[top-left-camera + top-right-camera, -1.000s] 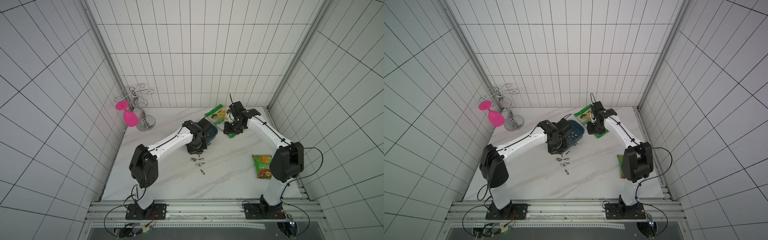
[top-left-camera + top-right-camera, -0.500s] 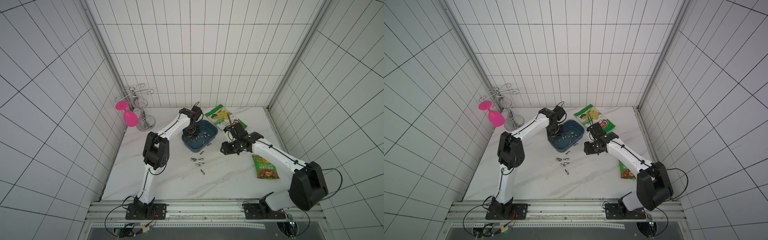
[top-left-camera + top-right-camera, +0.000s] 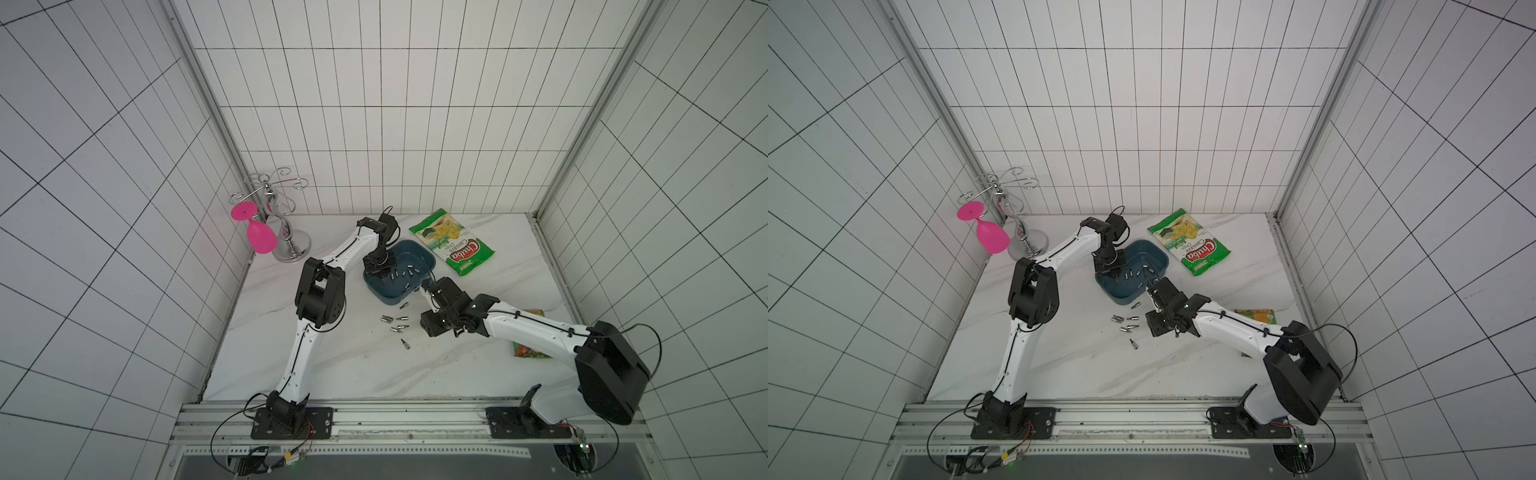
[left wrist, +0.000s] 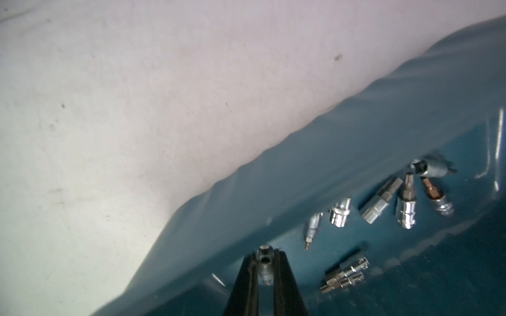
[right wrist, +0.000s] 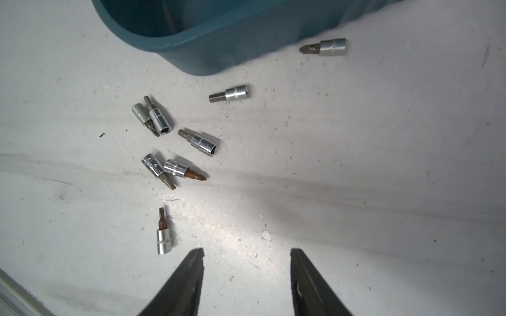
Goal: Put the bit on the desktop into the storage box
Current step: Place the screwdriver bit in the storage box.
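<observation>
Eight loose bits [image 5: 204, 142]; left gripper [image 4: 265, 258] pinches a bit [image 4: 265, 270] over the storage box [image 4: 328, 153], right gripper [image 5: 247, 251] half-open, empty, could scatter touching pairs.

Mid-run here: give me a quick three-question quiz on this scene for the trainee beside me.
1. True or false: the left gripper is shut on a bit over the storage box.
2. In the right wrist view, how many loose bits lie on the desktop?
3. The right gripper is: A) open and empty, B) shut on a bit, C) inside the box.
Key: 1 true; 2 eight; 3 A.
</observation>
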You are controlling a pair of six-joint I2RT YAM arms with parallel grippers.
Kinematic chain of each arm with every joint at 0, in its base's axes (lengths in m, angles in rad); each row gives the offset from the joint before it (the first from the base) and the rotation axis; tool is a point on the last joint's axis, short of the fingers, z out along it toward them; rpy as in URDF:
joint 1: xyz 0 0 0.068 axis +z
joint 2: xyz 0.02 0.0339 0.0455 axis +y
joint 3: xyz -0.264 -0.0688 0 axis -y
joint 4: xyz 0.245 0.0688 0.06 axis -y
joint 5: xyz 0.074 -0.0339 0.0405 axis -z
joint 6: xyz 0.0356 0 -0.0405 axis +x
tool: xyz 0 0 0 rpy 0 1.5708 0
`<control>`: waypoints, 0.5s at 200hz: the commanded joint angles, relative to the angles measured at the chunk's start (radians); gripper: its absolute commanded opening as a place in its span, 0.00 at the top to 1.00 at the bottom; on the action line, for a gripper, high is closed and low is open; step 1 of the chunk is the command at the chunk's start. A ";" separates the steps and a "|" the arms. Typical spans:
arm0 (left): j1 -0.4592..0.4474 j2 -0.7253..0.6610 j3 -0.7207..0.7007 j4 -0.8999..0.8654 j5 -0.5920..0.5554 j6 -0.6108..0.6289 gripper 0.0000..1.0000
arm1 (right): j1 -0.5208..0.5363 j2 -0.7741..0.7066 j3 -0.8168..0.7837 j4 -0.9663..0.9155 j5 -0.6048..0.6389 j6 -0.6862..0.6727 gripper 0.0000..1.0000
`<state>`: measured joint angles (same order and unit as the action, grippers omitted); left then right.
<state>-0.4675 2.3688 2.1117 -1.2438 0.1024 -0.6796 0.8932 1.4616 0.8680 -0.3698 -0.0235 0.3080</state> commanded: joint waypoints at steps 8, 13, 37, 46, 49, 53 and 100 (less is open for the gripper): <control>-0.002 0.042 0.030 0.028 0.014 0.017 1.00 | 0.047 0.007 -0.009 0.074 0.064 0.017 0.45; -0.002 0.045 0.031 0.030 0.017 0.017 1.00 | 0.056 0.011 -0.009 0.077 0.069 0.017 0.45; -0.002 0.055 0.039 0.030 0.025 0.015 1.00 | 0.092 0.033 0.001 0.079 0.089 0.011 0.45; -0.001 0.053 0.040 0.030 0.023 0.015 1.00 | 0.100 0.044 0.010 0.073 0.092 0.007 0.45; 0.000 0.051 0.039 0.032 0.023 0.014 1.00 | 0.100 0.047 0.012 0.072 0.092 0.005 0.45; 0.000 0.052 0.039 0.033 0.025 0.014 1.00 | 0.102 0.051 0.015 0.072 0.092 0.002 0.45; 0.000 0.075 0.060 0.036 0.041 0.012 1.00 | 0.120 0.099 0.048 0.062 0.069 -0.013 0.45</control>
<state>-0.4667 2.4119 2.1441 -1.2274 0.1299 -0.6758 0.9981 1.5364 0.8795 -0.3050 0.0391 0.3061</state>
